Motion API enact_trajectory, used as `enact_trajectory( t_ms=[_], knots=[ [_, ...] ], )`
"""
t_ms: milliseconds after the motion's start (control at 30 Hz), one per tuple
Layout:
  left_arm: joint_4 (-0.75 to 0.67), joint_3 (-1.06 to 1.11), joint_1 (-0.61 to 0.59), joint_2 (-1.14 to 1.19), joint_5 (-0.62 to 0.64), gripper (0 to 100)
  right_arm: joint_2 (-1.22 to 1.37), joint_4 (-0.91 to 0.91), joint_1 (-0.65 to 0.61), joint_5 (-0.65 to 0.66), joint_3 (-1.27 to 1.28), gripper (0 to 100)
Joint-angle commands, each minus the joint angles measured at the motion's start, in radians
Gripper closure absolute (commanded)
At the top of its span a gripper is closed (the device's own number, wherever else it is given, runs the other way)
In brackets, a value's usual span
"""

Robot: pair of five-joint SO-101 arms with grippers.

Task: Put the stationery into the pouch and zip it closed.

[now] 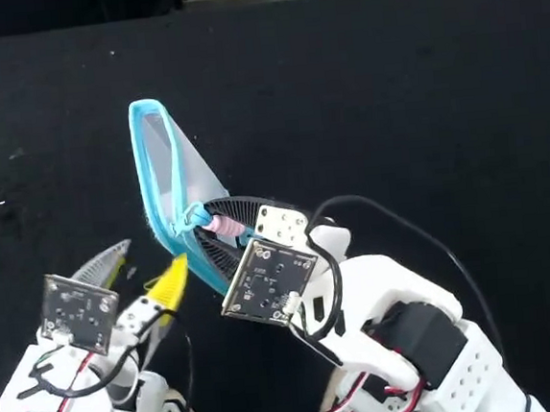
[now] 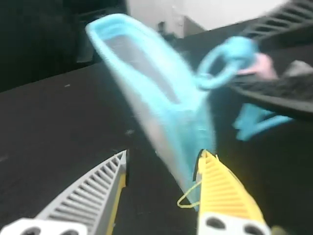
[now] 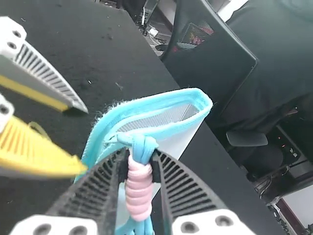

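Here, right gripper (image 3: 139, 154) pinches the pull (image 3: 139, 183); left gripper (image 2: 164, 155) spread.
The pouch (image 1: 161, 173) stretches from them toward the table (image 1: 420, 106) far edge.

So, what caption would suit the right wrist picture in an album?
Black ribbed right gripper clamped on the pink-and-blue zip pull of a light-blue mesh pouch.

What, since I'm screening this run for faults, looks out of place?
The pouch is not lying flat: it stands tilted on edge, hung from its pull cord, which the right gripper pinches. The left gripper is open beside it.
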Motion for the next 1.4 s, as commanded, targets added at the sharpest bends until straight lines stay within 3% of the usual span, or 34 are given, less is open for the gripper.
enact_trajectory(
  t_ms=[0,133,400,600,767,933,1000,1267,1367],
  knots=[
    [0.005,-0.054,0.177,0.005,0.097,76,0.008,-0.023,0.014,0.003,-0.042,98.8],
    [-0.021,-0.024,0.229,0.009,0.161,76,0.008,-0.017,0.014,0.003,-0.042,98.8],
    [-0.264,0.170,0.091,0.009,0.160,76,0.008,-0.017,0.014,0.003,-0.042,98.8],
    [-0.379,0.278,0.077,0.009,0.157,76,0.007,-0.017,0.014,0.003,-0.044,98.8],
    [-0.353,0.277,0.088,0.002,0.068,78,0.001,-0.017,0.018,0.003,-0.050,98.8],
    [-0.256,0.193,0.093,0.002,-0.054,98,0.004,-0.025,0.018,0.003,-0.048,98.8],
    [-0.222,0.180,0.120,0.002,-0.127,96,0.002,-0.026,0.018,0.003,-0.050,98.8],
    [-0.203,0.090,0.145,0.002,-0.140,97,-0.001,-0.044,0.020,-0.025,-0.071,98.8],
    [-0.201,0.062,0.143,0.002,-0.207,97,-0.001,-0.044,0.020,-0.078,-0.116,98.8]
  ],
)
